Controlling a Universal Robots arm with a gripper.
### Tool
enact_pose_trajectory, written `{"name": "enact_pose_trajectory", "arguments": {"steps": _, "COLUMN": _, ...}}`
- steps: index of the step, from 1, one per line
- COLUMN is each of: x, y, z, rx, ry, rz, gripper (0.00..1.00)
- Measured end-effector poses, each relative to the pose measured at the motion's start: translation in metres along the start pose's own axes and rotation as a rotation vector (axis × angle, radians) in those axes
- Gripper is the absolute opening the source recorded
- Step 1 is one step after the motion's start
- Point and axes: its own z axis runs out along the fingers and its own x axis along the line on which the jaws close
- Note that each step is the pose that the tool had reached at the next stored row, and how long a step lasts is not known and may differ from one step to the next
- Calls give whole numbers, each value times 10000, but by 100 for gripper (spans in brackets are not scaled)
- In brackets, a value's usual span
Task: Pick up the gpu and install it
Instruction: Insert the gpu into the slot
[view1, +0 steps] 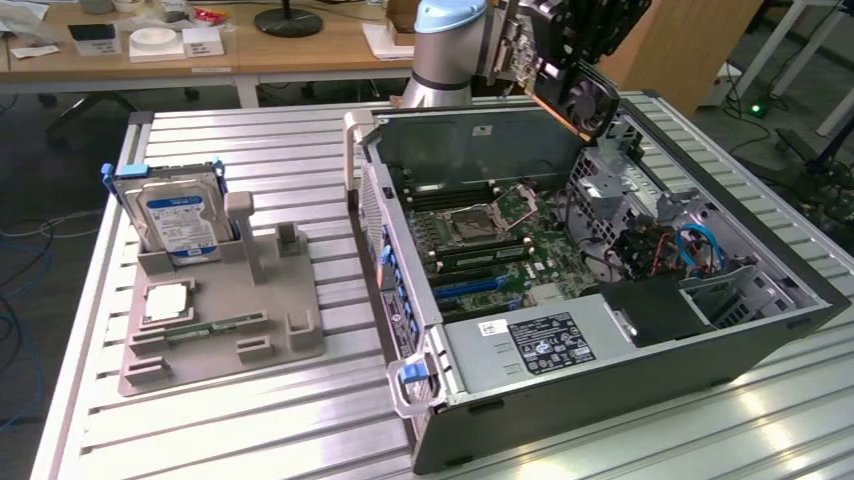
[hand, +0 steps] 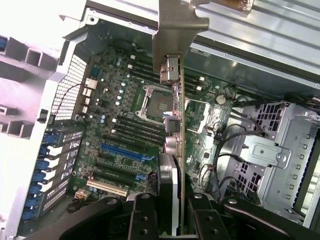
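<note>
gpu held aloft, gripped edge-on by the fingers, which are closed narrow on it | hung above the open case, over the motherboard | pickup judged done | card not yet seated in any slot: installation left

The gpu is a thin flat card. One face is black with a round fan. The other part is a green board, and one end has a silver metal bracket. It is up in the air and tilted, over the far end of the open case, a bit toward the exterior view's right. In the wrist view the gpu shows its thin edge, with its silver bracket at the far end. The gripper holds it, one black finger on each side.
</note>
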Motion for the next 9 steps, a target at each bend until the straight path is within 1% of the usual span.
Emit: {"name": "enact_pose_trajectory", "arguments": {"steps": 9, "x": 0, "y": 0, "z": 0, "rx": -6, "ry": 19, "rz": -440, "gripper": 28}}
